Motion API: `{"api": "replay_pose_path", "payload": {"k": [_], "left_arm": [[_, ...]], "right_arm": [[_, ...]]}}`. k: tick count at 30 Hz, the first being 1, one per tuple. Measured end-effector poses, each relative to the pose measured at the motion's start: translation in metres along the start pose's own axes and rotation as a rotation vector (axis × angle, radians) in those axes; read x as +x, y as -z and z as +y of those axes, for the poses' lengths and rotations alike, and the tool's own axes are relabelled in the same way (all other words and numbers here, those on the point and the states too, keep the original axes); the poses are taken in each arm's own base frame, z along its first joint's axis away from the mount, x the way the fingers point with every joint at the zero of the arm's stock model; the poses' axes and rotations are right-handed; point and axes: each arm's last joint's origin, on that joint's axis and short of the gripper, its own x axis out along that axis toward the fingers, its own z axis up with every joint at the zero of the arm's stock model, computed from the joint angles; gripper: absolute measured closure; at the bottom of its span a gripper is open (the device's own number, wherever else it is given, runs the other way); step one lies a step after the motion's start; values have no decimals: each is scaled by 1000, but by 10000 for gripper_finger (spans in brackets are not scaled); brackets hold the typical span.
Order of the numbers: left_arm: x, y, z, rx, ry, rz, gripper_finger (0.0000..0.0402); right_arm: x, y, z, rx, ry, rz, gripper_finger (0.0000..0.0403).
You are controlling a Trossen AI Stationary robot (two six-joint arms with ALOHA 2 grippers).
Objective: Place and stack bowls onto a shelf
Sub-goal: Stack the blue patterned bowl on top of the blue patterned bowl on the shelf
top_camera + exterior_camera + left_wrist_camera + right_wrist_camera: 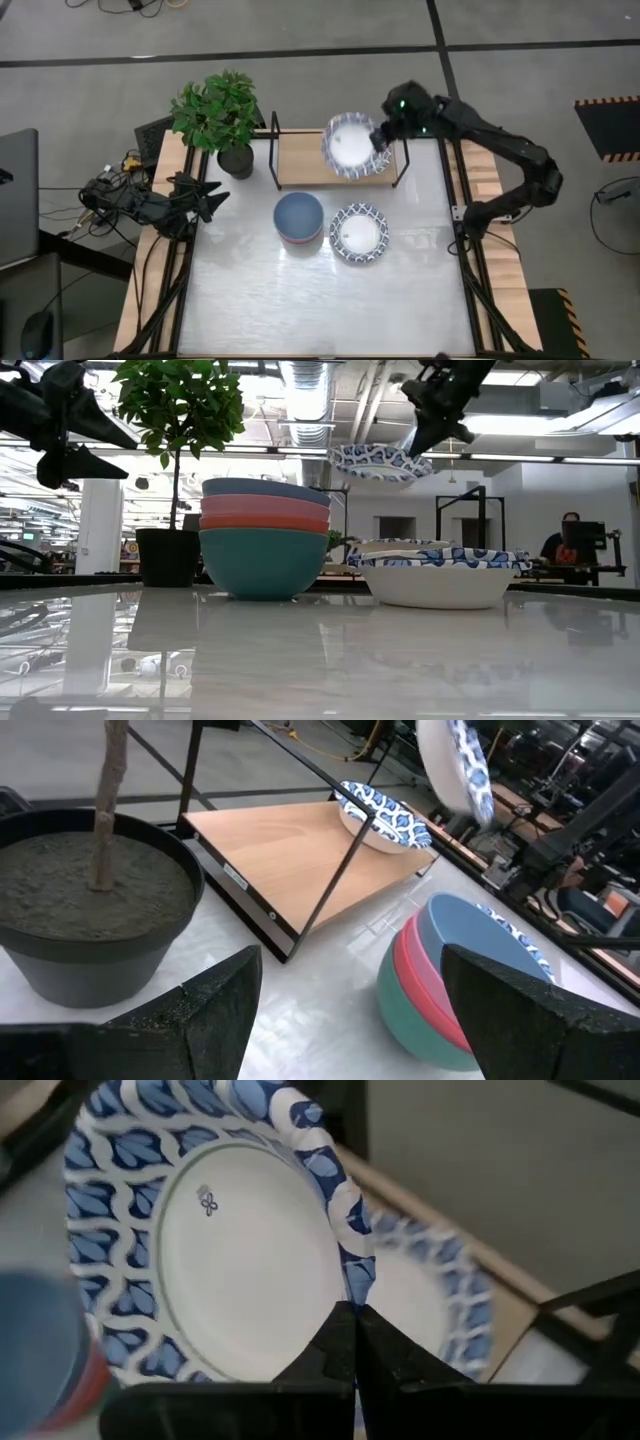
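Observation:
My right gripper is shut on a white bowl with a blue patterned rim, held in the air over the right half of the wooden shelf. A second patterned bowl sits on the shelf plank below it. A third patterned bowl stands on the table beside a nested stack of blue, red and teal bowls. My left gripper waits open at the table's left side, pointing toward the stack and the plant pot. My right gripper pinches the patterned bowl by its rim, on the side toward the table's right edge, the two fingers closed across the rim. It comes slanting down from the right. The bowl is lifted clear, slightly tilted, above the bowl on the shelf.
A dark pot with a leafy plant stands at the shelf's left end. Black wire end frames rise at both shelf ends. The near half of the table is bare. A person sits in the room far behind.

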Motion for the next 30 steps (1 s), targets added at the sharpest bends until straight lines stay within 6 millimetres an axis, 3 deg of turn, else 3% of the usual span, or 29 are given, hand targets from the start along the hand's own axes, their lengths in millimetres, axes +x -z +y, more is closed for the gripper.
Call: {"api": "replay_pose_path", "payload": {"k": [5, 12, 16, 30], "left_arm": [[0, 0, 0, 0, -4, -4, 109], [0, 0, 0, 0, -5, -5, 109], [0, 0, 0, 0, -6, -5, 109], [0, 0, 0, 1, -11, -11, 109]], "right_arm": [[13, -24, -31, 155, 70, 29, 384], [44, -27, -67, 274, 97, 218, 384], [60, -22, -72, 276, 104, 291, 384], [88, -13, -76, 264, 134, 409, 381]]}}
